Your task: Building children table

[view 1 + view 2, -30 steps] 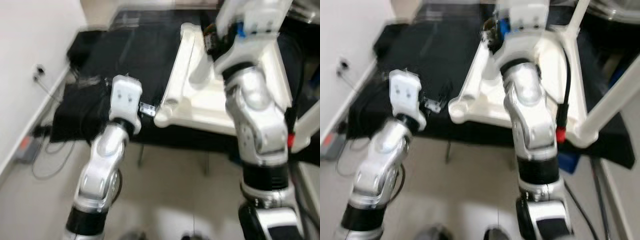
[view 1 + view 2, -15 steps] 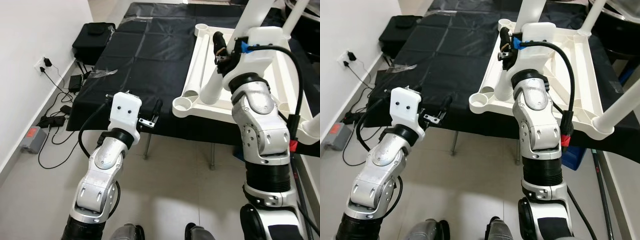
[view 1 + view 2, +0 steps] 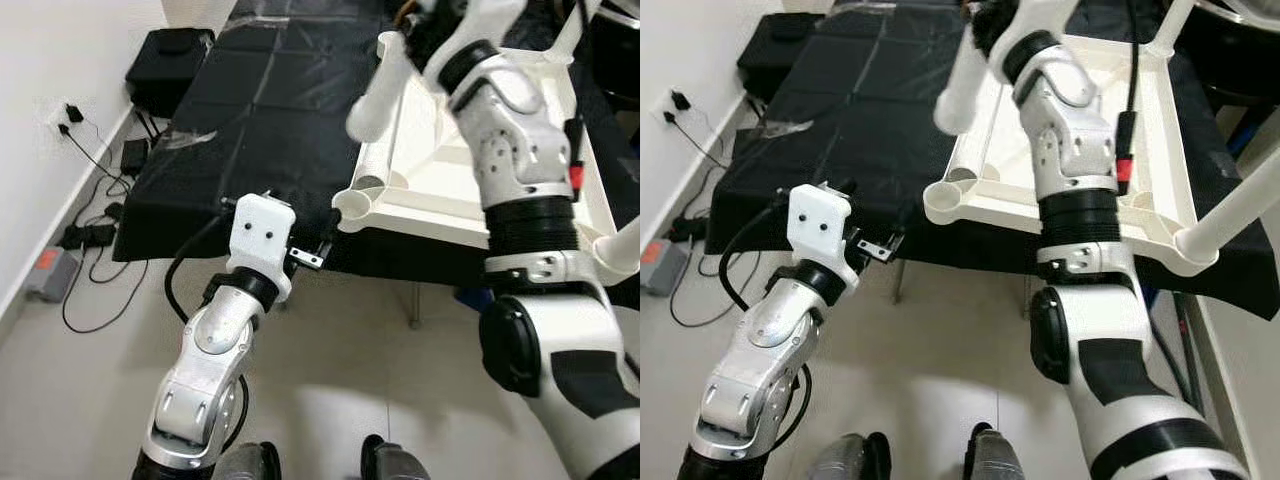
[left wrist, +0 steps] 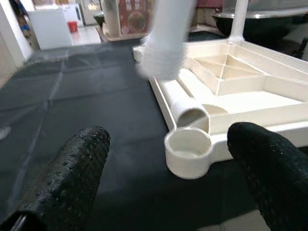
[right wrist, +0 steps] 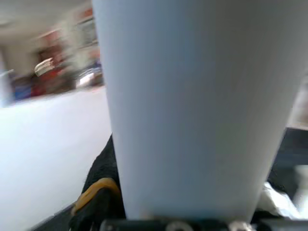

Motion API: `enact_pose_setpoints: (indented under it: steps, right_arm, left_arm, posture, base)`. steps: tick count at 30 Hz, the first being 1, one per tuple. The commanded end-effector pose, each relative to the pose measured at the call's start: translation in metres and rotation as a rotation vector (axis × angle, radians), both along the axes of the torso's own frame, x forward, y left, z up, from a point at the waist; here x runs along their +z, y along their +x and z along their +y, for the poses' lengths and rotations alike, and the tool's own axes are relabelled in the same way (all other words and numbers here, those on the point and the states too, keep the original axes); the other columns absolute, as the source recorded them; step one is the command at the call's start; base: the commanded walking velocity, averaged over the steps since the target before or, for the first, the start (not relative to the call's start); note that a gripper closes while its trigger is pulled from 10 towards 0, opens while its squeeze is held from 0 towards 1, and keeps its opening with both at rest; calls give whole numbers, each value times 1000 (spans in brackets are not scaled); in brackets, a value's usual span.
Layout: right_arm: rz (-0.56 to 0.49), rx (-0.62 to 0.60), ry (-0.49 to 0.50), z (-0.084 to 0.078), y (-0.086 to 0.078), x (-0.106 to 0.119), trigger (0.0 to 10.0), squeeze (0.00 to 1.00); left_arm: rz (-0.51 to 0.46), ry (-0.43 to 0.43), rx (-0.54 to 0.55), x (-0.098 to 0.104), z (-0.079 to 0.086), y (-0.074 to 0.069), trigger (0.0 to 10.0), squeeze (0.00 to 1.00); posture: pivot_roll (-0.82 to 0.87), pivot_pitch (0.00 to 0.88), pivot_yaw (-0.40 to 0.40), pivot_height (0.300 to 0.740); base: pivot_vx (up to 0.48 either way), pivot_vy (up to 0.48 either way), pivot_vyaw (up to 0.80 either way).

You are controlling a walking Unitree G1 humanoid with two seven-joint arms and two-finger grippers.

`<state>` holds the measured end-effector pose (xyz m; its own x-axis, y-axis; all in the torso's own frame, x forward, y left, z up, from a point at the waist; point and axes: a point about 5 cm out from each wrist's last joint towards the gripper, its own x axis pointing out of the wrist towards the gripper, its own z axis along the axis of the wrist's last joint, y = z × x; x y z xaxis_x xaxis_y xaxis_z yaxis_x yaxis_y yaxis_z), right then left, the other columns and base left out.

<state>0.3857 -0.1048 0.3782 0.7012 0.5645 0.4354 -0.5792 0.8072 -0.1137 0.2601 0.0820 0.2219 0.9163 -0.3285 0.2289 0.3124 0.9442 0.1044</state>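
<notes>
The white children's table top [image 3: 425, 215] lies upside down on a black-covered table [image 3: 250, 110]. Its near corner socket [image 4: 187, 144] stands empty. My right gripper [image 3: 990, 18] is shut on a white table leg [image 3: 960, 85], held tilted in the air above the top's left rail. Up close, that leg [image 5: 192, 106] has my black fingers [image 5: 98, 192] at its sides. Another leg [image 4: 188, 109] lies inside the top along the rail. My left gripper [image 4: 171, 166] hangs open at the table's front edge, just short of the corner socket, holding nothing.
Two legs stand fitted in the top, one at the near right [image 3: 1238, 212] and one at the back [image 3: 1170, 25]. On the floor to the left lie a black bag [image 3: 170, 65], cables under a wall socket [image 3: 68, 112] and a power strip [image 3: 50, 272].
My right arm has moved the leg above the table top, to the left. The left gripper stays at the front edge. The camera has shifted.
</notes>
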Motion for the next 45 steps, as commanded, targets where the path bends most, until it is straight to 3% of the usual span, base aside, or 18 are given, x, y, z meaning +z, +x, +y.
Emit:
enact_pose_setpoints:
  steps: [1, 3, 4, 5, 8, 12, 13, 17, 20, 30, 45]
  right_arm:
    - [-31, 99, -58, 14, -3, 1, 10000, 0]
    - [-30, 171, -197, 22, -1, -10, 10000, 0]
    - [-30, 171, -197, 22, -1, -10, 10000, 0]
    - [-11, 219, -269, 23, 3, -16, 10000, 0]
    - [-3, 244, -289, 22, 4, -17, 10000, 0]
    - [-32, 434, -333, 15, -1, -13, 10000, 0]
    - [-49, 521, -301, 7, -6, -4, 10000, 0]
    - [-82, 634, -236, -8, -11, 12, 10000, 0]
    - [-82, 600, -202, -28, -10, 19, 10000, 0]
    - [-27, 539, -230, -58, -6, 10, 10000, 0]
    - [-6, 567, -402, -53, -8, 7, 10000, 0]
  left_arm:
    - [14, 15, -2, -3, -1, -4, 10000, 0]
    - [20, 12, -10, -3, -3, -10, 10000, 0]
    - [20, 12, -10, -3, -3, -10, 10000, 0]
    - [29, 16, -20, -3, -4, -15, 10000, 0]
    - [26, 30, -29, -4, -5, -18, 10000, 0]
    - [35, 27, -48, -3, -8, -24, 10000, 0]
    - [40, 22, -51, -3, -9, -25, 10000, 0]
    - [46, 26, -56, -2, -10, -28, 10000, 0]
    - [53, 25, -53, -1, -9, -30, 10000, 0]
    - [74, 29, -58, 0, -10, -40, 10000, 0]
    - [84, 27, -64, 10, -8, -46, 10000, 0]
  posture:
    - [127, 249, -70, 740]
    - [137, 266, -78, 740]
    - [137, 266, -78, 740]
    - [140, 278, -79, 740]
    - [142, 284, -80, 740]
    - [152, 295, -78, 740]
    - [157, 301, -80, 740]
    - [160, 302, -80, 740]
    - [164, 309, -81, 740]
    - [179, 347, -78, 740]
    - [185, 410, -59, 740]
  base:
    - [0, 0, 0]
    - [0, 0, 0]
    - [0, 0, 0]
    - [0, 0, 0]
    - [0, 0, 0]
    - [0, 0, 0]
    - [0, 0, 0]
    - [0, 0, 0]
    - [0, 0, 0]
    - [0, 0, 0]
    - [0, 0, 0]
